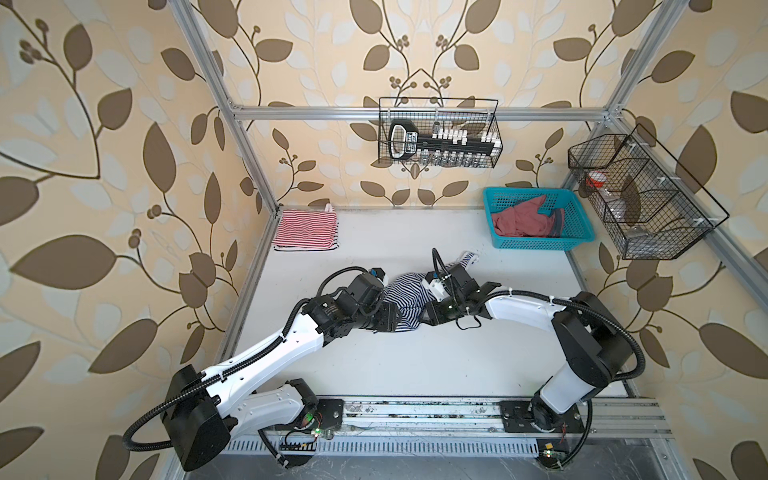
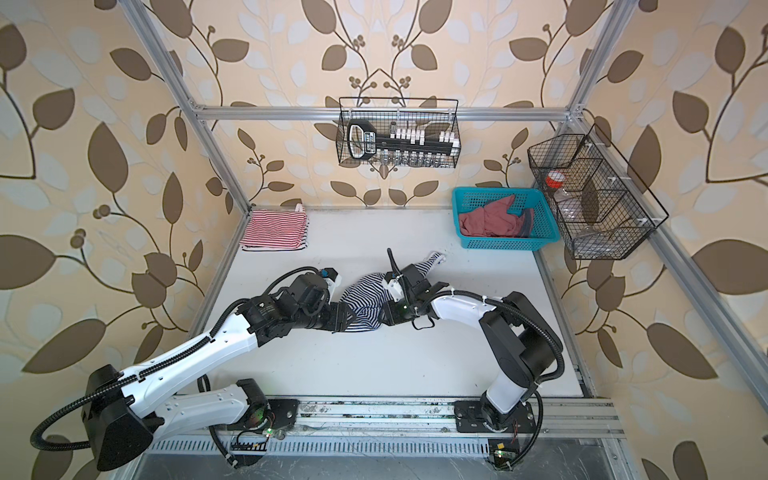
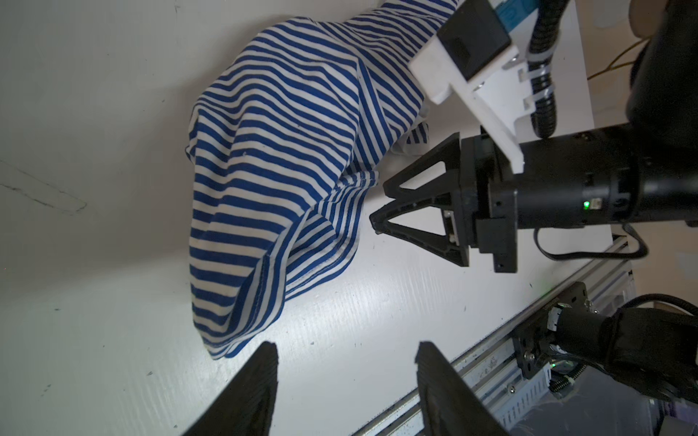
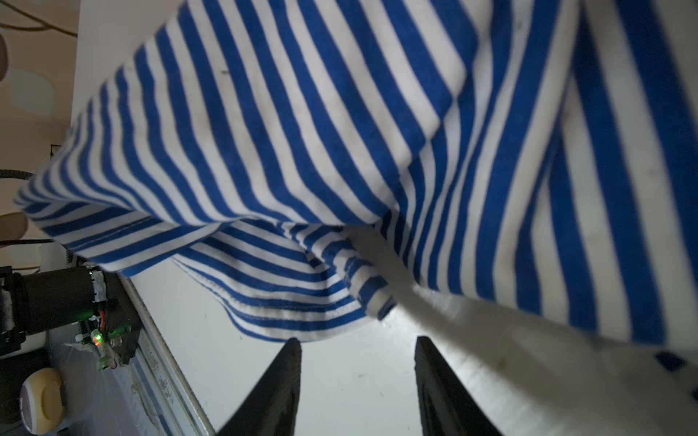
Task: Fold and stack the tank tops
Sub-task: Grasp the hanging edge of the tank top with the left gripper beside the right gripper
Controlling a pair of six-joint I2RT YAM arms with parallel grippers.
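Navy top (image 1: pixel 405 291) lies bunched between my grippers, long axis pointing toward the basket (image 1: pixel 534 244); left gripper (image 3: pixel 347 345) and right gripper (image 4: pixel 359 341) flank its hem end, both spread, empty, the right one closer.

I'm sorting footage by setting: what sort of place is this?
Probably a robot test cell dressed like a home: aluminium frame, leaf wallpaper, turquoise laundry basket on a white table.

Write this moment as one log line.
navy striped top crumpled mid-table | left gripper open, empty | right gripper open, empty | red-striped top folded | dusty red top in basket
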